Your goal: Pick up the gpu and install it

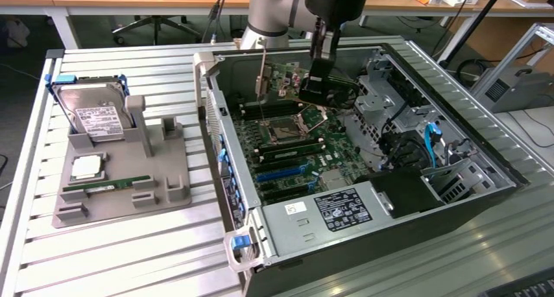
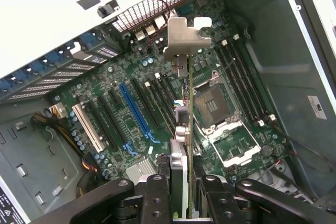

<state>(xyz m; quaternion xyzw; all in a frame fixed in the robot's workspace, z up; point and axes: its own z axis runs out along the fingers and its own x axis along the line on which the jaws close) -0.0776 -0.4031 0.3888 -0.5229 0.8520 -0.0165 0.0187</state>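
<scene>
Claw (image 2: 181,196): mine, fingers (image 2: 157,198) set partway apart and clamped on the gpu (image 2: 182,145), one pad on each flat face, the card standing on edge between them. Gpu: held above the motherboard (image 2: 121,72) inside the open computer case (image 1: 227,148), seated in no slot that I can see; silver bracket (image 2: 184,32) at the far end, toward the vented rear wall (image 2: 152,6). Beneath: one long blue slot (image 2: 134,111), dark slots beside it, and the bare processor socket (image 2: 212,103) on the card's other side. Step in hand, as I judge it: bringing the card to its slot. Handling note: the card should be upright and parallel to the slots, its lower edge over one slot's whole run, the bracket matched to the rear opening, pressure even; a tilt could jam a corner. Also on the worktop (image 1: 130,258), well apart: hard drive (image 1: 95,118) in a grey holder (image 1: 165,180).
</scene>
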